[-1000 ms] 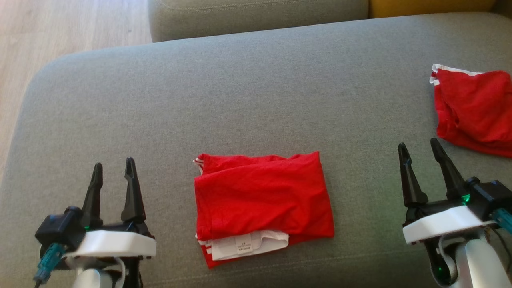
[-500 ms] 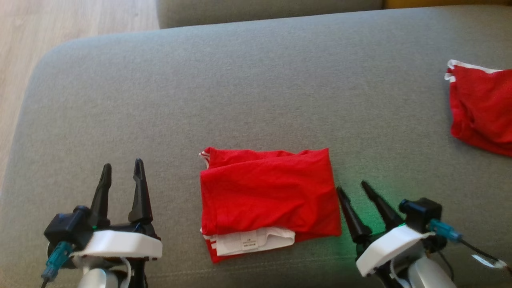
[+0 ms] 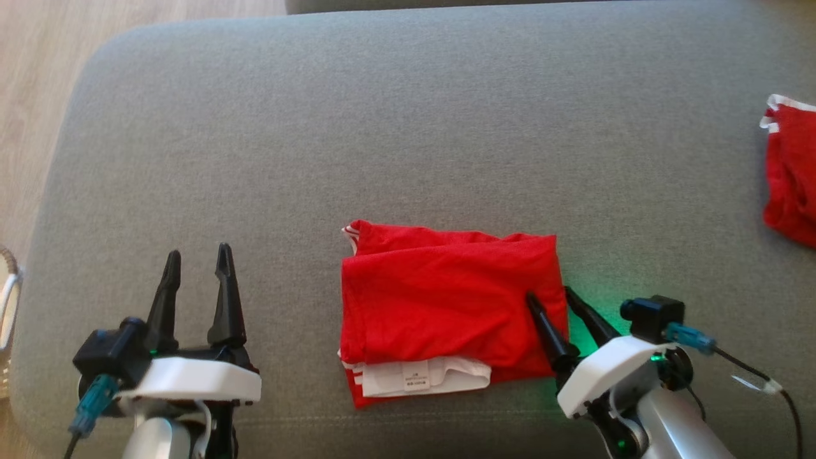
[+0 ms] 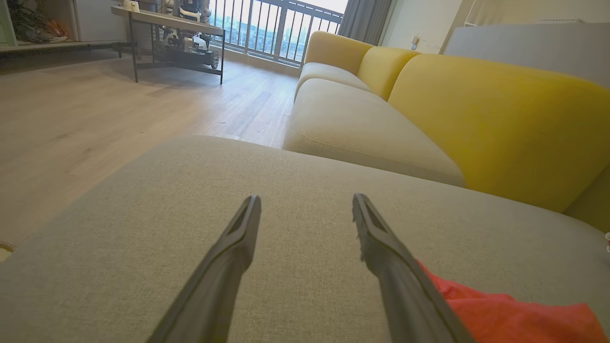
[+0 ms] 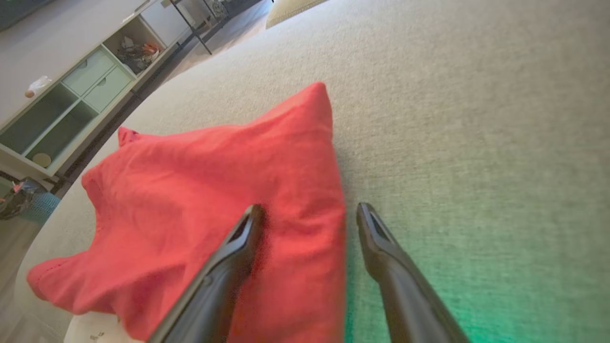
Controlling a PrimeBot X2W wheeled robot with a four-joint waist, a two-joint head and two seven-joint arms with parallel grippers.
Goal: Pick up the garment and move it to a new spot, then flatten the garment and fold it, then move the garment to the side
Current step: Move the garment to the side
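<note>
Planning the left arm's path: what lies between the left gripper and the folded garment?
Only bare grey cushion lies between the left gripper and the folded garment, as the head view shows.

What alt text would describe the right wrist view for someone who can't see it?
The open right claw straddles the edge of a folded red garment lying on a grey cushion, half over the cloth, half over bare upholstery.

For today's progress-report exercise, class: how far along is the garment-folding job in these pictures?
Done: the red garment lies folded on the grey cushion. In hand: the open right claw straddles its right edge, not yet gripping. To do: moving it aside; the left claw hovers open, apart.
</note>
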